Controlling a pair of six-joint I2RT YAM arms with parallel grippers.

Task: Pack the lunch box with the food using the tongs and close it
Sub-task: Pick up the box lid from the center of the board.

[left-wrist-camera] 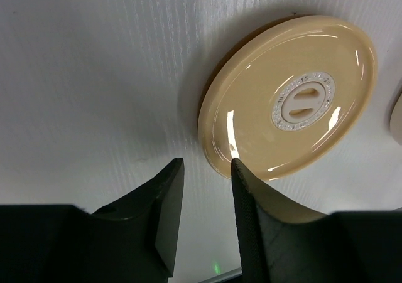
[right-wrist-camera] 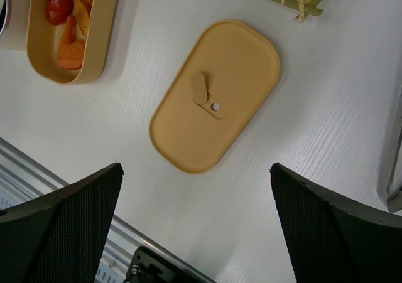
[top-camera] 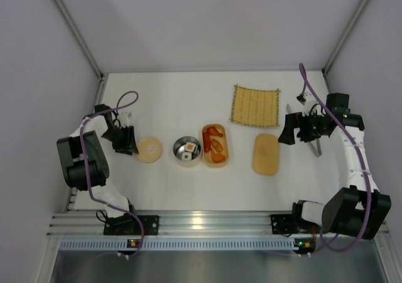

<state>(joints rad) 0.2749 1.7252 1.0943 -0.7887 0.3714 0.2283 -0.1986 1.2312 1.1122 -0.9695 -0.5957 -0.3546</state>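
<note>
The orange-tan lunch box [top-camera: 223,159] lies open mid-table with orange shrimp pieces [top-camera: 215,141] in it; the right wrist view shows the box [right-wrist-camera: 103,26] and shrimp [right-wrist-camera: 68,41] at top left. Its oval lid [top-camera: 266,154] lies flat to the right, and my right gripper [right-wrist-camera: 195,167] hangs wide open above the lid [right-wrist-camera: 217,95], holding nothing. The grey tongs [top-camera: 316,146] lie on the table beside the right gripper [top-camera: 294,131], at the right edge [right-wrist-camera: 393,170] of its wrist view. Sushi rolls sit in a steel bowl [top-camera: 179,144]. My left gripper [left-wrist-camera: 207,164] is narrowed and empty.
A round tan lid [left-wrist-camera: 292,98] lies flat just past the left fingertips, left of the bowl [top-camera: 149,150]. A bamboo mat [top-camera: 255,105] lies at the back right. White walls enclose the table on three sides, with an aluminium rail [top-camera: 207,220] along the near edge.
</note>
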